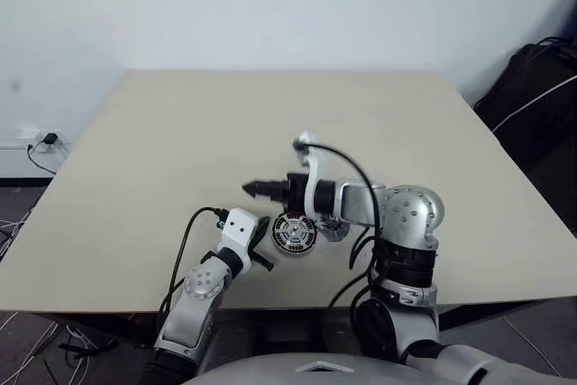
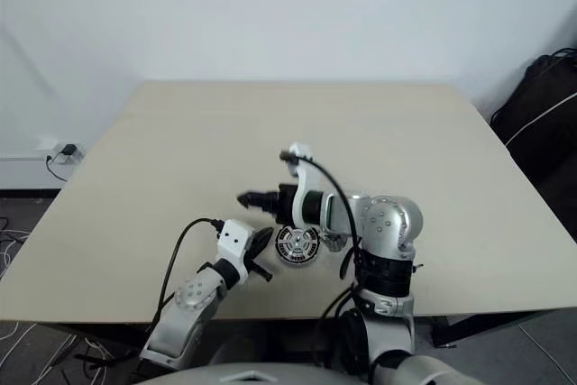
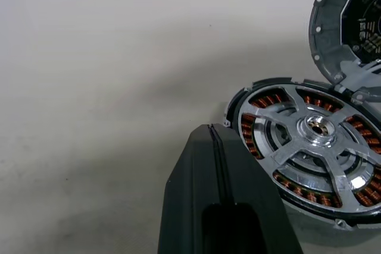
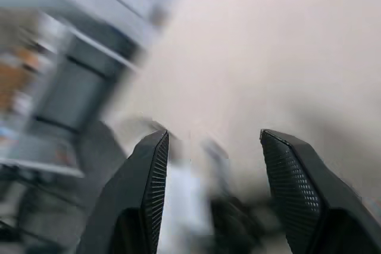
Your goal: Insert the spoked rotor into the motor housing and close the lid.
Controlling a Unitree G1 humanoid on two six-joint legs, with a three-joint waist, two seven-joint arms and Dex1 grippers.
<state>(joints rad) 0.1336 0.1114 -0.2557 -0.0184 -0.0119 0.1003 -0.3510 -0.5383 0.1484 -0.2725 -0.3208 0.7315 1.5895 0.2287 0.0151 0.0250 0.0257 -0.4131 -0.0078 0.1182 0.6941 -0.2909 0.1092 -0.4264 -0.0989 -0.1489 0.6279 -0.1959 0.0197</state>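
The motor housing [image 3: 262, 102], with its ring of copper windings, lies on the table near the front edge. The silver spoked rotor [image 3: 315, 129] sits inside it, hub at the centre. The lid [image 3: 345, 16] stands tilted against the housing's rim on the robot's right, its dark inner face showing. My left gripper [image 1: 261, 236] is shut and empty, its fingertips [image 3: 211, 141] just beside the housing's [image 1: 295, 233] left rim. My right gripper [image 1: 252, 189] hovers above the table behind the housing, pointing left. Its fingers [image 4: 149, 171] are open with nothing between them.
The beige table [image 1: 180, 132] stretches wide beyond the parts. A black bag [image 1: 541, 87] sits on the floor past the table's right edge. A wall socket with cables [image 1: 41, 142] is off the left edge.
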